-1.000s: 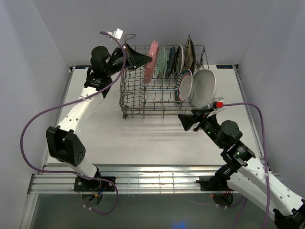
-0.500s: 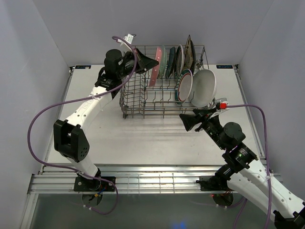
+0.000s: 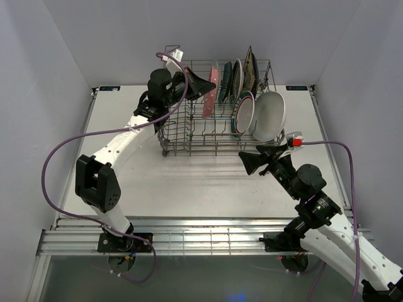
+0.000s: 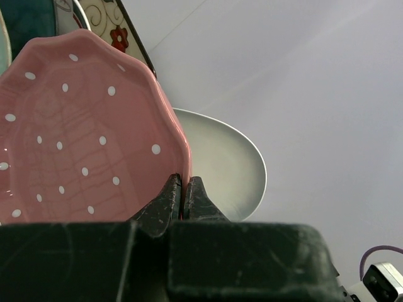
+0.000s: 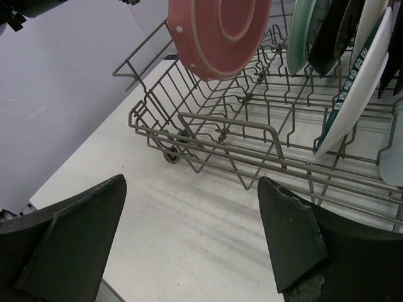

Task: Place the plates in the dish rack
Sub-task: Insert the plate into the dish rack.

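One plate is in hand: the pink dotted plate. My left gripper is pinched shut on its scalloped rim and holds it above the dish rack's left half. My right gripper hangs spread wide and empty, just before the rack's near wall.

– How would you seat it well?

– I'd square the plate to the tines, then lower it straight into the free slot beside the mint green plate, and let go only once it's seated.

– Which view helps?

– Left wrist alone shows the pinch. Right wrist alone shows the plate's underside hanging clear above the wires, tilted. From the top I can't judge that gap.
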Motion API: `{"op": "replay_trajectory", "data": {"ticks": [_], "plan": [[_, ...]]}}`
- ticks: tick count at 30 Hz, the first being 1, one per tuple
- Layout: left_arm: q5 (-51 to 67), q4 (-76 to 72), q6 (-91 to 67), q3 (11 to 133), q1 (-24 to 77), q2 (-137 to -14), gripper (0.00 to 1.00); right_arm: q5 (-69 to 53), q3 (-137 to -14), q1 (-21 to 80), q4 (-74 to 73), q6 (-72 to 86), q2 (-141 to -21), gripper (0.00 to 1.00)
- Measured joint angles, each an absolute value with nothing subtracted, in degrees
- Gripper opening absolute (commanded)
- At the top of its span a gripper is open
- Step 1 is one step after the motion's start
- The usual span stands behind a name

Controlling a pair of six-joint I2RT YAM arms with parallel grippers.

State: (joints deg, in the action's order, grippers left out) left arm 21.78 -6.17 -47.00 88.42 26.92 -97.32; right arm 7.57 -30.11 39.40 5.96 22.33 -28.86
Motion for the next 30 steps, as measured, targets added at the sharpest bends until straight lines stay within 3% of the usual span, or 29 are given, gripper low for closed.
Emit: {"op": "replay_trajectory", "data": {"ticks": [12, 30], "plan": [[19.4, -9.3, -48.6, 87.8, 32.8, -100.1, 0.0, 7.6, -29.1, 39.4, 4.4, 22.4, -25.1, 0.9], [13.8, -11.8, -51.0, 87.7, 33.9, -104.0, 0.0, 7.6, -28.2, 39.4, 2.9, 22.5, -22.4, 0.9]]}}
